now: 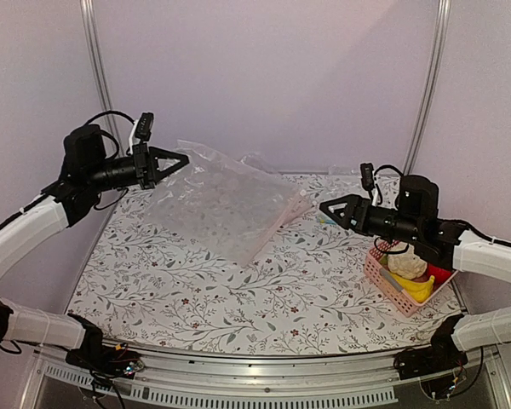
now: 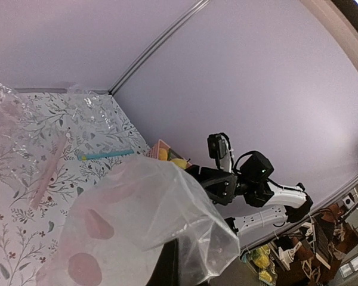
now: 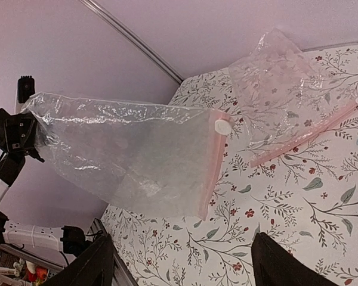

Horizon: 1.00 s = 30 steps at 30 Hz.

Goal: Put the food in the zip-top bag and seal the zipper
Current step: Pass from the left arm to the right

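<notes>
Floral-print tablecloth [image 1: 238,290], lilac walls. Left gripper [image 1: 184,159] at far left, pinched shut on the clear crinkly plastic zip bag [image 1: 226,204], which is held up and slopes toward table centre. Right gripper [image 1: 326,207] at right, fingers spread, holding nothing, just left of the pink slatted basket [image 1: 381,277] with white cauliflower [image 1: 406,264] and yellow banana [image 1: 419,290].

Soft, even, pink-tinted light in all views; shadows on the surface [image 1: 238,290] below the zip-top bag [image 1: 221,204] barely register. Small glints speckle the bag's crinkles. Close to the left wrist lens, the bag blurs.
</notes>
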Each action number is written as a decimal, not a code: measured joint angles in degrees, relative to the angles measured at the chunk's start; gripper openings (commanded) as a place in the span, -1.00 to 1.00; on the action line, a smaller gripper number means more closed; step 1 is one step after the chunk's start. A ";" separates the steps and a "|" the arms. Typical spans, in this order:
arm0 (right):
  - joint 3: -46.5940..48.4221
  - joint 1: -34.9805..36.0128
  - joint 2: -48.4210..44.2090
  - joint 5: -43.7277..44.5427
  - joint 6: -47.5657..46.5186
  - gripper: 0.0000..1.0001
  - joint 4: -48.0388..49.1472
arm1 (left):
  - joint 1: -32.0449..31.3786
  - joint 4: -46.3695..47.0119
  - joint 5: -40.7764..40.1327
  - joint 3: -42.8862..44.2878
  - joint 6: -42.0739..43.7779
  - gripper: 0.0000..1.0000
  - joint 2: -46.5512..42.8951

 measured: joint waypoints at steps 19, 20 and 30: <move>2.62 -0.85 8.17 -6.69 -1.88 0.21 11.89 | 1.38 2.99 6.73 0.02 -5.51 -1.00 -5.46; 2.69 -0.96 8.26 -7.06 -1.95 0.19 12.44 | 1.38 3.02 6.82 0.04 -5.62 -1.00 -5.88; 4.52 -1.20 10.25 -11.50 -2.03 -0.10 16.24 | 1.38 3.41 7.67 0.04 -6.82 -1.00 -7.80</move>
